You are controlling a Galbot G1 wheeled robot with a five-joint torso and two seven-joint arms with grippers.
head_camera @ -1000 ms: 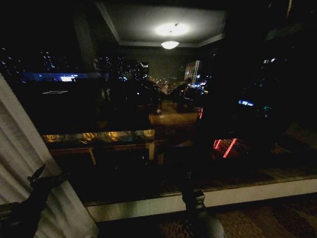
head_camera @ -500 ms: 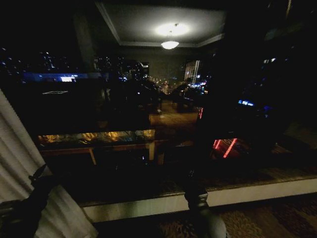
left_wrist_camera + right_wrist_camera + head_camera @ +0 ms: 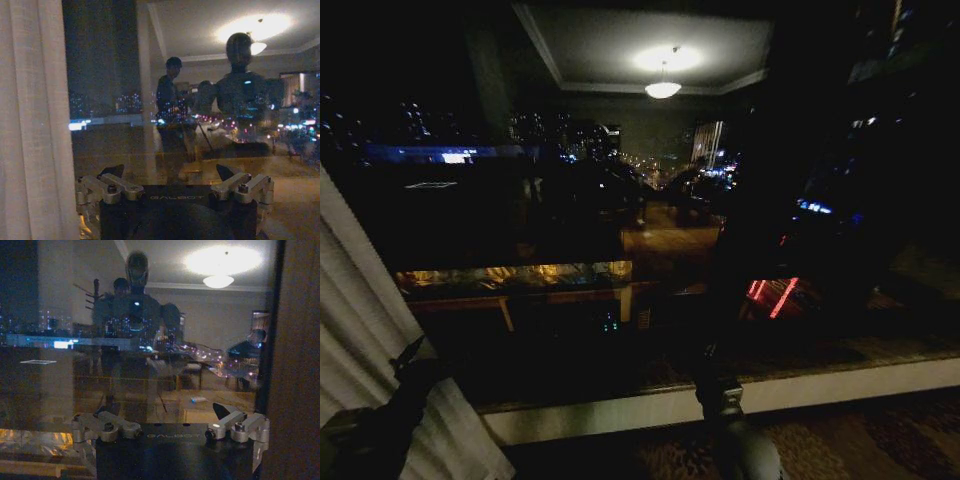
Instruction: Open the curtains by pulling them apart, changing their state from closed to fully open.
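Hanging at the frame's lower left, the sheer curtains (image 3: 360,330) look light and limp, best pinched along their inner edge; left gripper (image 3: 170,172) and right gripper (image 3: 167,412) both spread wide, empty.

left arm low at the robot's left, forearm angled up and forward, left gripper (image 3: 408,353) raised at about sill height, one dark fingertip poking up. from its wrist cam the left gripper (image 3: 169,172) has jaws spread wide, both fingers (image 3: 111,171) splayed outward, nothing between them. right arm comes up near centre, forearm nearly vertical, right gripper (image 3: 710,356) pointing up and forward. right wrist cam: right gripper (image 3: 166,410) also spread wide, fingers (image 3: 220,411) out to either side, nothing held. both wrists roughly level, palms facing forward.
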